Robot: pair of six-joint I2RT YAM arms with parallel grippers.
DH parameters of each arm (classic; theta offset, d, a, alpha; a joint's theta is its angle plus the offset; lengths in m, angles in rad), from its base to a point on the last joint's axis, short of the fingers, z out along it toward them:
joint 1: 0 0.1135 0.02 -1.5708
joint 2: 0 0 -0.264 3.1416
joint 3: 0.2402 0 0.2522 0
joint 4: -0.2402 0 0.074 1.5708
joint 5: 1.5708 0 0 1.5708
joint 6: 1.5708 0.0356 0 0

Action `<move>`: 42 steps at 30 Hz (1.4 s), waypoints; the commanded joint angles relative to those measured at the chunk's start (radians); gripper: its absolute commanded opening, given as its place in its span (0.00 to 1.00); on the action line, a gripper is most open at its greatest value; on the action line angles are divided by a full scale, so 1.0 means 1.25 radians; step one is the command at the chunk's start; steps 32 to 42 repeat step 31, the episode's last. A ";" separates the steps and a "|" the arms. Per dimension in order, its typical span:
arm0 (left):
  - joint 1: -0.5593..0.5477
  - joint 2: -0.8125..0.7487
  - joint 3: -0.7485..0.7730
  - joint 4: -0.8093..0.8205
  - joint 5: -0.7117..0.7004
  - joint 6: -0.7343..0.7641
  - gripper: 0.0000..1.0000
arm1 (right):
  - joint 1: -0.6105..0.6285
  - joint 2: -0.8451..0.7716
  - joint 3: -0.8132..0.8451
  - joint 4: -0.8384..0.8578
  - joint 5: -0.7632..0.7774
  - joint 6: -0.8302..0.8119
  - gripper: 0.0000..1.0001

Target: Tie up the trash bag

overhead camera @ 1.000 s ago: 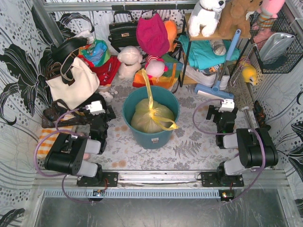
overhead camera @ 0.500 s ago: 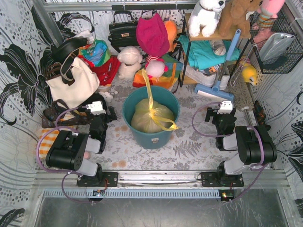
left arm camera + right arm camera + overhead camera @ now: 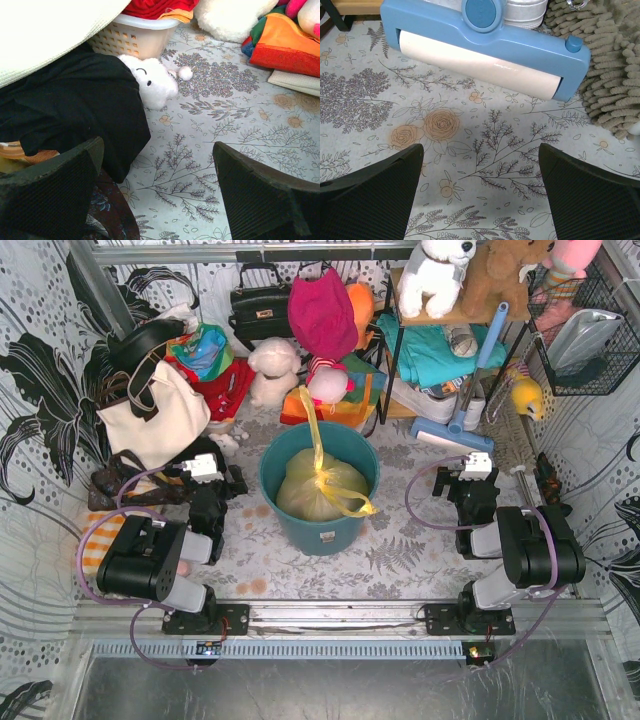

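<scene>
The yellow-green trash bag [image 3: 313, 491] sits inside the round teal bin [image 3: 325, 532] at the table's middle. Its top is knotted, with one tail standing up toward the back and another draped over the bin's front right rim. My left gripper [image 3: 212, 466] rests left of the bin, open and empty, low over the floral cloth [image 3: 200, 150]. My right gripper [image 3: 473, 467] rests right of the bin, open and empty, facing a blue lint roller [image 3: 485, 42]. Neither wrist view shows the bag.
A cream tote bag [image 3: 155, 412] with black straps, a black garment [image 3: 75, 110] and a small white plush [image 3: 152, 82] lie by the left gripper. A shaggy grey-brown duster [image 3: 600, 60] lies by the roller. Bags, plush toys and a shelf crowd the back.
The right arm and its gripper have barely moved. The left arm, the bag and the bin have not moved.
</scene>
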 commanded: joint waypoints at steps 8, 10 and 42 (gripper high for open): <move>0.007 0.000 0.015 0.035 0.005 -0.005 0.98 | -0.011 0.001 0.011 0.012 -0.023 0.001 0.97; 0.007 0.000 0.016 0.036 0.005 -0.005 0.98 | -0.011 0.001 0.011 0.013 -0.023 0.001 0.97; 0.053 0.001 0.035 -0.002 0.082 -0.020 0.98 | -0.011 0.001 0.006 0.026 -0.016 -0.006 0.97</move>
